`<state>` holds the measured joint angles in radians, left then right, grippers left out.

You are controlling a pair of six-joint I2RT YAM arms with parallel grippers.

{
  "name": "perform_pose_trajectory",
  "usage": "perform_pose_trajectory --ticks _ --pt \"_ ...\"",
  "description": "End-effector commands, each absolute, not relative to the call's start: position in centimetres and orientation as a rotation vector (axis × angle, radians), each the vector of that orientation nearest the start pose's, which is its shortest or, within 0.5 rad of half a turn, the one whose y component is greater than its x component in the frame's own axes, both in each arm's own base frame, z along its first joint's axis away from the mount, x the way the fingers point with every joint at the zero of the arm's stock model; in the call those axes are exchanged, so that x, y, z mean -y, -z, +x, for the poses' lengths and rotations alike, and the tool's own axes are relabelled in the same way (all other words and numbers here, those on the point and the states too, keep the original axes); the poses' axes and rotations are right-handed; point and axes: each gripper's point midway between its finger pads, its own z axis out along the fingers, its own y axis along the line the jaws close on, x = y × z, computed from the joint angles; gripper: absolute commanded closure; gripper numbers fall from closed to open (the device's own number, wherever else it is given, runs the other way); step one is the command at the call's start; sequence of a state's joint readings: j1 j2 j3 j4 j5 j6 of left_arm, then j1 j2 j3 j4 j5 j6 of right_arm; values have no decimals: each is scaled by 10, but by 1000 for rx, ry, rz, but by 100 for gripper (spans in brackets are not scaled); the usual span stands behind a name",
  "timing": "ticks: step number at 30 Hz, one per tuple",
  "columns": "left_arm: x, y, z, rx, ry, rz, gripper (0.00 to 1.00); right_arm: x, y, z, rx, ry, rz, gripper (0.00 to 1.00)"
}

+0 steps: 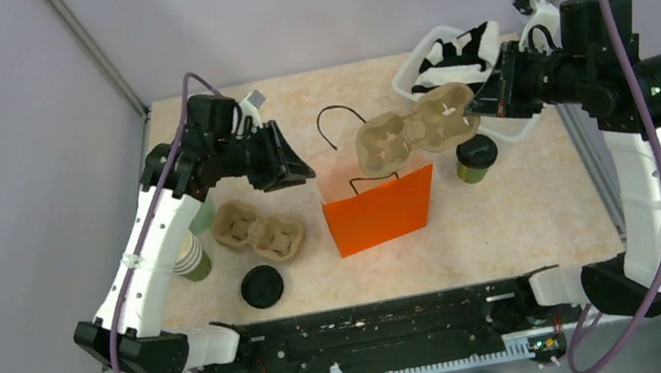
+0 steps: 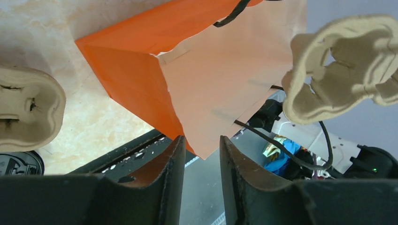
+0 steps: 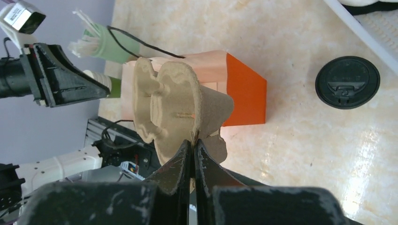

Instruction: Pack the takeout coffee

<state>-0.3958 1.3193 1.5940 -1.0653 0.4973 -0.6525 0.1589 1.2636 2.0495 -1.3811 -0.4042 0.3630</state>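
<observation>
The takeout coffee [image 1: 476, 158], a green cup with a black lid, stands on the table right of the orange paper bag [image 1: 381, 210]. Its lid shows in the right wrist view [image 3: 347, 82]. My right gripper [image 1: 473, 107] is shut on the edge of a cardboard cup carrier [image 1: 414, 132] and holds it above the bag's open mouth; the pinch shows in the right wrist view [image 3: 193, 140]. My left gripper [image 1: 295, 167] is open at the bag's left rim. In the left wrist view [image 2: 199, 140] the bag's corner [image 2: 202, 150] lies between the spread fingertips.
A second carrier [image 1: 258, 231] lies left of the bag. A stack of lidless green cups [image 1: 191, 257] and a loose black lid [image 1: 262, 286] sit at the front left. A white bin [image 1: 425, 79] stands at the back right. A pale green cup of sticks [image 3: 108, 47] stands left of the bag.
</observation>
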Motion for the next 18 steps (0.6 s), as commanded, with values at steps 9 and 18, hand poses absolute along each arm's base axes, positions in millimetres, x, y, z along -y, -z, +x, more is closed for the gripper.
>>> perform_pose_trajectory --ticks 9,18 --pt "220 -304 254 -2473 970 -21 64 -127 -404 242 -2269 -647 -36 100" --pt "222 -277 254 -2521 951 -24 70 -150 -389 256 -2319 -598 -79 100"
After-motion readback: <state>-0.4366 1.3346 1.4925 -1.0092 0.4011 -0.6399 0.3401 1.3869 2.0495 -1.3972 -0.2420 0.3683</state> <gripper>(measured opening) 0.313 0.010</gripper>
